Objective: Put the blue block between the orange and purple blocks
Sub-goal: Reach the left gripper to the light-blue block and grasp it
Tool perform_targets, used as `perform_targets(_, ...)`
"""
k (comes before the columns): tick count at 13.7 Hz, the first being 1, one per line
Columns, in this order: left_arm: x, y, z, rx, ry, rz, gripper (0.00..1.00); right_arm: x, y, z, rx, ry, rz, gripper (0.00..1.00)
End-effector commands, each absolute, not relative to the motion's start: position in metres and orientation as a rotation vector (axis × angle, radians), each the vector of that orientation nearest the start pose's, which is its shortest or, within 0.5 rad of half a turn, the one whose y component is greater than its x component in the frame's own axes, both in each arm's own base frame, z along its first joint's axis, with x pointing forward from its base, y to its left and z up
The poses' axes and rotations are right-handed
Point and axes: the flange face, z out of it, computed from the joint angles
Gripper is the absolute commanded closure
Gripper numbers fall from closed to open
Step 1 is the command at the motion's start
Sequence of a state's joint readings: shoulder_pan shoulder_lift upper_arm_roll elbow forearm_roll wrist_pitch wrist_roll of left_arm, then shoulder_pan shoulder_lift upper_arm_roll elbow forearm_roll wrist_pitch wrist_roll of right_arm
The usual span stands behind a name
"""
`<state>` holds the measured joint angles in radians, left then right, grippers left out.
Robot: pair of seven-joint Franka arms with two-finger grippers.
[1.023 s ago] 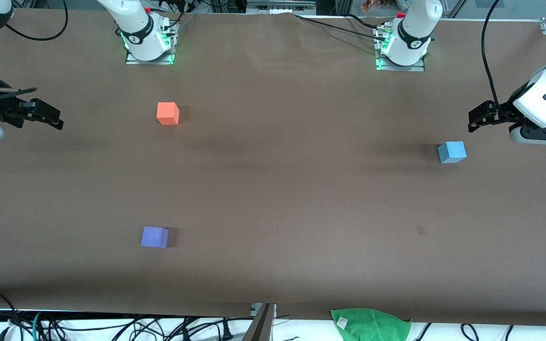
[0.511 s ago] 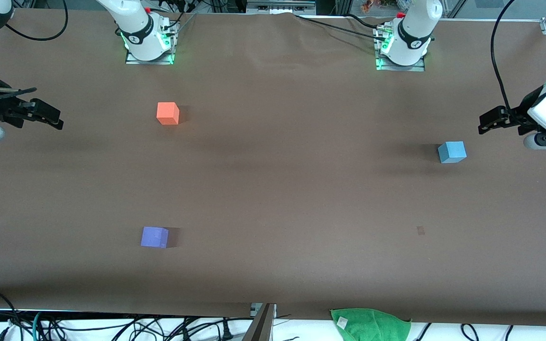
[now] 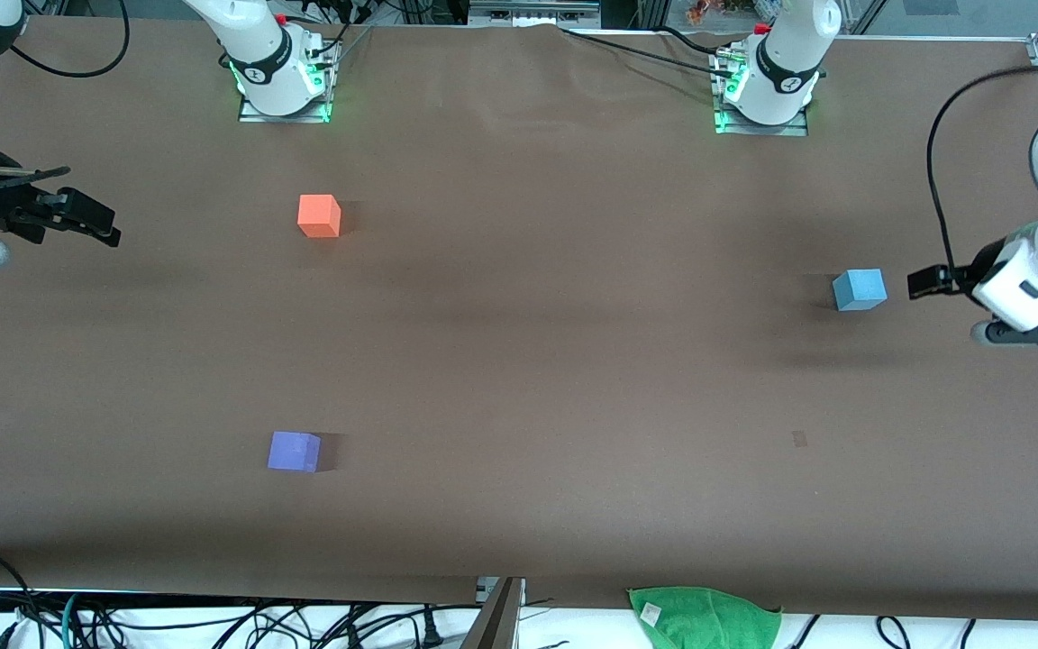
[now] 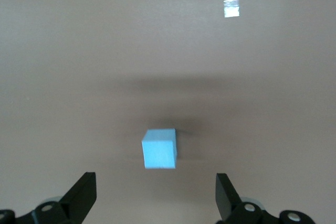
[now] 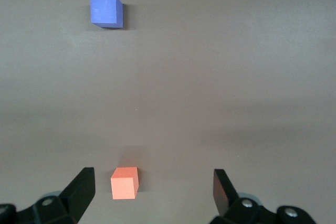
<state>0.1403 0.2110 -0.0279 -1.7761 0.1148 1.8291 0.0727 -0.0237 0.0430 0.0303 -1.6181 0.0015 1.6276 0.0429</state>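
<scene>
The blue block point(image 3: 860, 289) sits on the brown table toward the left arm's end; it also shows in the left wrist view point(image 4: 159, 148). My left gripper point(image 3: 924, 281) is open and empty in the air beside it, apart from it, at the table's end. The orange block point(image 3: 319, 215) sits nearer the robots' bases, and the purple block point(image 3: 294, 451) lies nearer the front camera. Both show in the right wrist view, the orange block point(image 5: 124, 182) and the purple block point(image 5: 106, 11). My right gripper point(image 3: 95, 225) is open and empty, and its arm waits at the right arm's end.
A green cloth point(image 3: 704, 617) lies off the table's front edge. A small pale mark point(image 3: 799, 439) is on the table surface, also in the left wrist view point(image 4: 231, 8). Cables hang along the front edge. The arm bases point(image 3: 280, 77) stand at the back.
My left gripper has moved toward the front camera and now hangs level with the blue block. The right arm and all three blocks have not moved.
</scene>
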Motion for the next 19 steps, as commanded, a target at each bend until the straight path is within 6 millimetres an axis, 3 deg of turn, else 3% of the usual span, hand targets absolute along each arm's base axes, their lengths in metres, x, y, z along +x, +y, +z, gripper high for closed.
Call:
perform_targets(1, 0.571, 0.098, 0.367, -3.058, 0.048, 0.209, 0.00, 0.567, 0.003, 0.585, -3.136, 0.049, 0.048, 0.01)
perform_targets(6, 0.523, 0.105, 0.279, -3.079, 0.043, 0.208, 0.02, 0.567, 0.003, 0.584, -3.136, 0.049, 0.051, 0.01)
perform_targets(8, 0.515, 0.104, 0.254, -3.086, 0.179, 0.222, 0.02, 0.567, 0.003, 0.585, -3.136, 0.049, 0.048, 0.01)
perform_targets(12, 0.507, 0.125, 0.225, -3.107, 0.163, 0.258, 0.04, 0.568, 0.003, 0.586, -3.137, 0.048, 0.041, 0.01)
perform_targets(14, 0.496, 0.133, 0.210, -3.146, 0.034, 0.303, 0.06, 0.567, 0.004, 0.587, -3.137, 0.046, 0.036, 0.01)
perform_targets(16, 0.489, 0.130, 0.197, -3.214, -0.101, 0.338, 0.06, 0.568, 0.004, 0.586, -3.137, 0.046, 0.041, 0.01)
perform_targets(19, 0.487, 0.129, 0.187, -3.221, -0.114, 0.365, 0.08, 0.568, 0.004, 0.586, -3.137, 0.046, 0.039, 0.01)
